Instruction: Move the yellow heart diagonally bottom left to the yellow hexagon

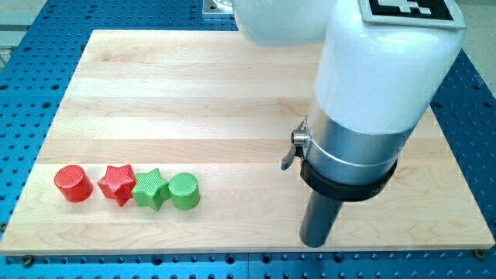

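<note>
No yellow heart and no yellow hexagon show in the camera view; the arm's white body (pixel 372 70) covers much of the board's right part and may hide them. My tip (pixel 313 243) rests on the wooden board (pixel 194 93) near its bottom edge, right of centre. It touches no block. The nearest block, a green cylinder (pixel 184 191), lies well to its left.
A row of blocks lies at the bottom left: a red cylinder (pixel 74 184), a red star (pixel 117 183), a green star (pixel 151 188) and the green cylinder, close together. A blue perforated table (pixel 23 101) surrounds the board.
</note>
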Motion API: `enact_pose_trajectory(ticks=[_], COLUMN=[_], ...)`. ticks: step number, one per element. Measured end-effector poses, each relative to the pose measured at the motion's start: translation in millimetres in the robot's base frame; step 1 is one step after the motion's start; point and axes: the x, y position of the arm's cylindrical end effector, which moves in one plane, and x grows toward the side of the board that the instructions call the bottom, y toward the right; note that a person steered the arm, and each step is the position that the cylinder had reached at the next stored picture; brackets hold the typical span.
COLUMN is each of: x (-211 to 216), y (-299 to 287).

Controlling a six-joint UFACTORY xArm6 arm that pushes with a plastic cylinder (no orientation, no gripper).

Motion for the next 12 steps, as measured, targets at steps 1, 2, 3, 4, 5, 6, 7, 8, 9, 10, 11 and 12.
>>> enact_pose_trajectory(ticks=[1, 2, 3, 4, 5, 6, 7, 8, 9, 10, 11, 12], x=[0, 0, 0, 1, 1, -22, -28, -48, -50, -123, -149, -157], y=[0, 0, 0, 0, 0, -4, -8, -29, -20, 33, 87, 125])
